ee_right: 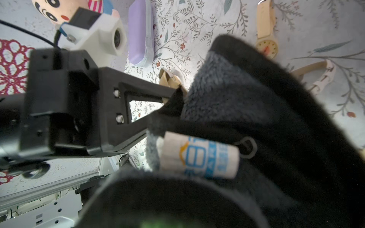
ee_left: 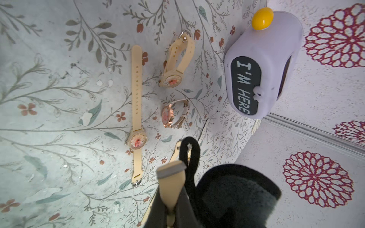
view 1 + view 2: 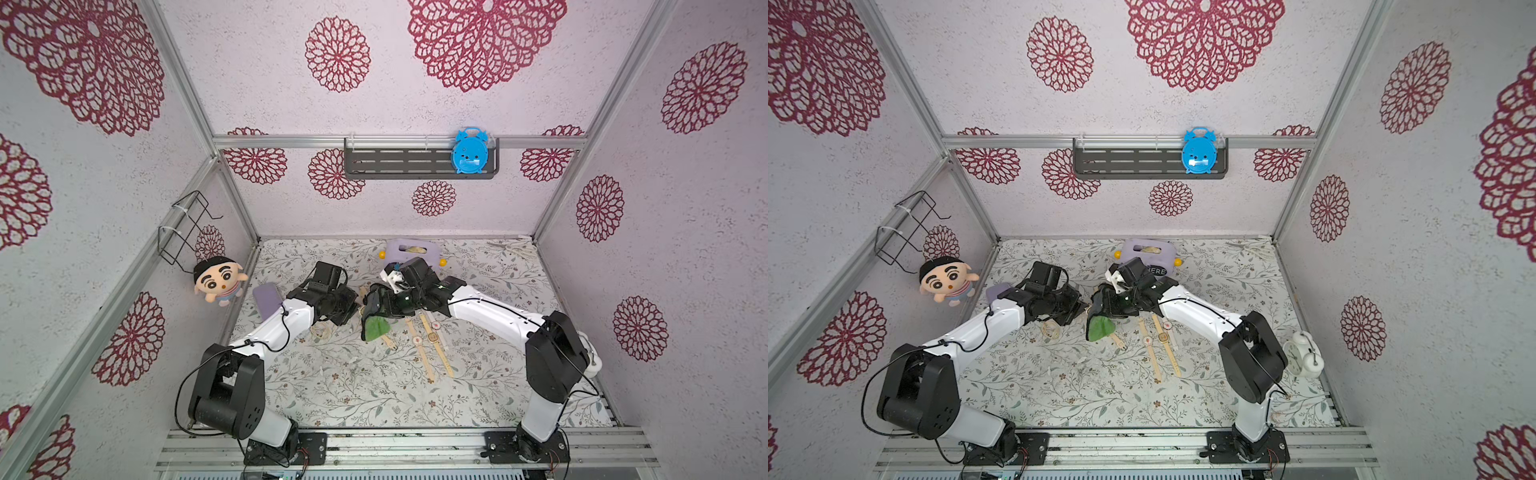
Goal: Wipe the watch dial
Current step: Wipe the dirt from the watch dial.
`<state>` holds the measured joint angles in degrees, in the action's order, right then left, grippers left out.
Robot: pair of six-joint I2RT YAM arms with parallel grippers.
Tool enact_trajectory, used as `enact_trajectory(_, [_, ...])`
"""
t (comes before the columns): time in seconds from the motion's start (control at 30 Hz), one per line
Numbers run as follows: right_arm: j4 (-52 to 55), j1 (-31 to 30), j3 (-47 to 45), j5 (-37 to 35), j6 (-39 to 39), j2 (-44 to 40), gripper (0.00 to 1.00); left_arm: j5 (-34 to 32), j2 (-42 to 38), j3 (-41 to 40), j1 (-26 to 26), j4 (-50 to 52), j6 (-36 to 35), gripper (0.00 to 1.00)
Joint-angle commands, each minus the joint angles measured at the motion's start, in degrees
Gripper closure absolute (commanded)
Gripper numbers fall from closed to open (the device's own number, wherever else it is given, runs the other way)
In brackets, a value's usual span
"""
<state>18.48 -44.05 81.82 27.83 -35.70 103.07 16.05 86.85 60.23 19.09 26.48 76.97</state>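
My left gripper [image 3: 355,309] is shut on the beige strap [image 2: 171,183] of a watch held above the table. The strap's free end sticks up between the fingers. A dark fleece cloth [image 2: 237,194] with a green side [image 3: 376,326] lies against that watch and hides most of its dial. My right gripper [image 3: 376,303] is shut on the cloth, which wraps its jaws and fills the right wrist view [image 1: 246,110]. The left gripper's black fingers [image 1: 138,92] reach into the cloth's edge there. In both top views the two grippers meet at the table's middle.
Three more watches [image 3: 417,340] [image 3: 433,337] [image 3: 435,325] lie just right of the cloth. A purple "I'M HERE" box [image 2: 262,65] stands at the back, and a purple case [image 3: 267,297] lies left. A plush doll [image 3: 218,280], a white alarm clock [image 3: 1302,353] and a blue clock [image 3: 469,151] on the shelf line the sides.
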Motion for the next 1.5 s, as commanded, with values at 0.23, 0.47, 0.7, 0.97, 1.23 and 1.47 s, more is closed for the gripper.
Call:
enact_trajectory(0.23, [-2.8,-0.5,6.1,2.1,-0.4,7.4,1.00,1.9,0.4,1.7,3.6,-2.9,2.4,1.00])
enact_trajectory(0.47, [-0.6,0.3,15.2,2.0,0.7,13.7,1.00,3.5,0.3,-1.1,5.3,-5.9,4.1,1.00])
enact_trajectory(0.7, [2.5,3.8,24.1,2.1,1.4,18.2,1.00,7.2,-0.3,-4.3,6.3,-8.2,3.5,1.00])
enact_trajectory(0.97, [3.0,8.6,26.1,2.6,1.0,17.8,1.00,12.8,-2.1,-10.4,5.1,-13.1,4.2,1.00])
enact_trajectory(1.23, [1.6,12.0,17.3,2.0,2.0,10.6,1.00,12.2,-4.6,-11.4,3.5,-10.4,2.0,1.00])
enact_trajectory(1.47, [2.2,12.0,9.8,1.1,4.0,4.4,1.00,11.7,-4.7,-11.3,1.7,-10.6,2.1,1.00])
